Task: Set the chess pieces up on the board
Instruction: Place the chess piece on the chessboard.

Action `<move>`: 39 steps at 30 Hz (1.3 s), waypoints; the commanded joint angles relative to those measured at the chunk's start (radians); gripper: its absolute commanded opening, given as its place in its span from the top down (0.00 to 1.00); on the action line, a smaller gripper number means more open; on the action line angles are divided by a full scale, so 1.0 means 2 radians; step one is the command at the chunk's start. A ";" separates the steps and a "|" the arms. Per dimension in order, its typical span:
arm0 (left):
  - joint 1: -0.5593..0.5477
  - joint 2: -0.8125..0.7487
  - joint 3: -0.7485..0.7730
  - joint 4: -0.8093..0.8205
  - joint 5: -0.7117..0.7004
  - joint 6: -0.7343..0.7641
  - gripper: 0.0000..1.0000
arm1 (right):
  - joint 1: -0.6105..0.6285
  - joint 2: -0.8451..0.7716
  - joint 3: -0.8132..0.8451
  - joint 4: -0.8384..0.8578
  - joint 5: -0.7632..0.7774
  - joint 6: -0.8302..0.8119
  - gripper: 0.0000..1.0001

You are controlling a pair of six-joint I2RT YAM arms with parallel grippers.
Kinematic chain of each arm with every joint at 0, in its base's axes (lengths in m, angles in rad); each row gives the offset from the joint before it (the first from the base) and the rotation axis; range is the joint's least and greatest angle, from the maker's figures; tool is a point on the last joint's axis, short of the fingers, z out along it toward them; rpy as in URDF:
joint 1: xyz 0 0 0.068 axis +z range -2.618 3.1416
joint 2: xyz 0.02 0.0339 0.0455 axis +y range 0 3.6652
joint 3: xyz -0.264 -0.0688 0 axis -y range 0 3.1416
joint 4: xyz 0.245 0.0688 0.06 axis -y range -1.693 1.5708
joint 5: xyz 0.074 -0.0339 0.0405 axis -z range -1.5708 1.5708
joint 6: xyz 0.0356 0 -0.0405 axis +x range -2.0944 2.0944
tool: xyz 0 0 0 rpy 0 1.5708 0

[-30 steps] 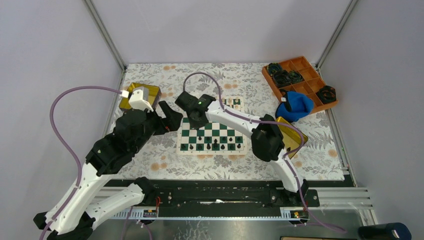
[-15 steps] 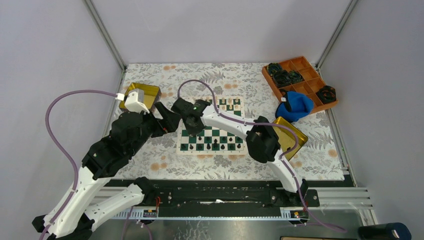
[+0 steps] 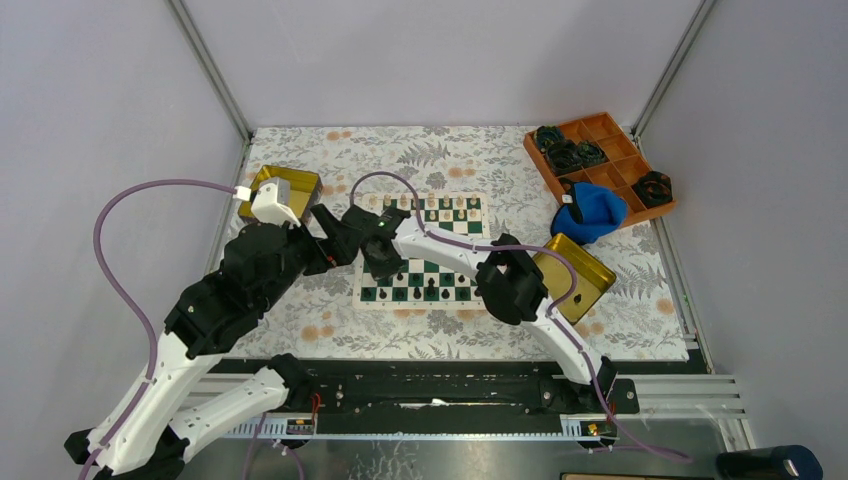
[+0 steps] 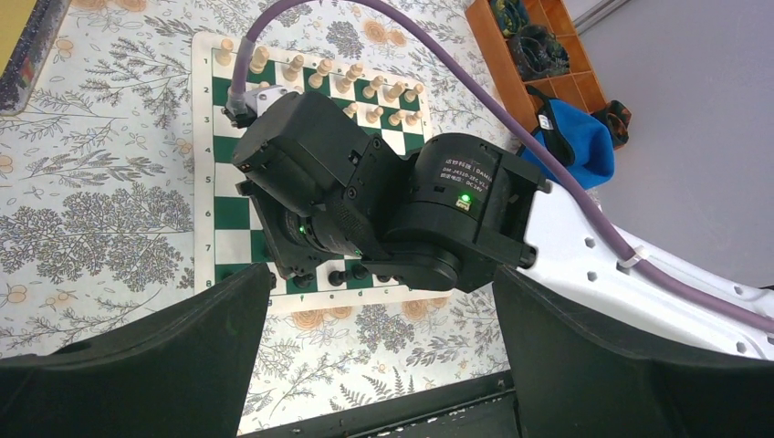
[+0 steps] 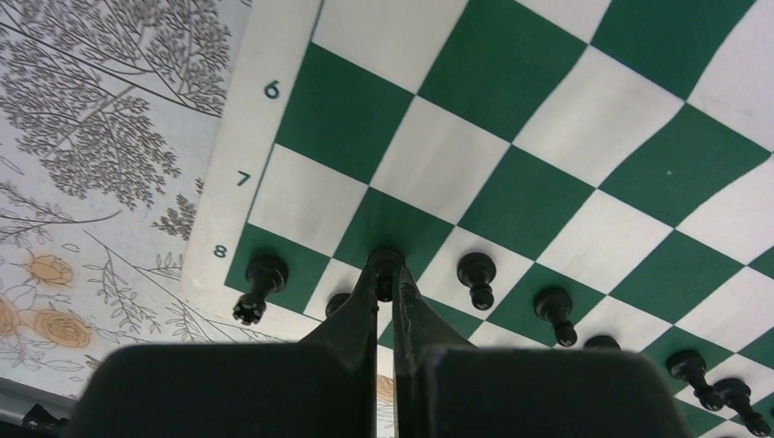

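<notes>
The right gripper (image 5: 386,286) is pinched tight on a small black chess piece (image 5: 386,263), low over the flat green-and-white checkered mat (image 5: 548,137) mid-table, on its near-edge side, apparently to seat it. The left gripper (image 4: 379,285) hovers alongside, fingers spread wide.

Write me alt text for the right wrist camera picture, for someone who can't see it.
The right hand, its fingers almost closed, pinches a small black chess piece at the edge of the green-and-white board, near the row marked 8. Other black pieces stand in a line along that edge. A floral tablecloth shows beyond the board's white border.
</notes>
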 commanded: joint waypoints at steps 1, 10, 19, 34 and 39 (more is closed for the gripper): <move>0.000 -0.003 0.004 0.002 0.006 0.000 0.01 | 0.005 0.005 0.037 0.000 -0.011 -0.010 1.00; 0.000 -0.003 -0.002 0.007 0.012 0.003 0.01 | 0.006 0.015 0.048 -0.008 -0.007 -0.013 1.00; 0.000 -0.003 -0.005 0.008 0.013 0.001 0.01 | 0.006 0.009 0.025 -0.002 0.002 -0.015 1.00; 0.000 0.003 -0.008 0.009 0.018 -0.004 0.01 | 0.005 -0.002 0.008 0.005 0.023 -0.021 1.00; 0.000 0.002 -0.011 0.010 0.019 -0.006 0.01 | 0.006 -0.005 -0.006 0.013 0.019 -0.024 0.99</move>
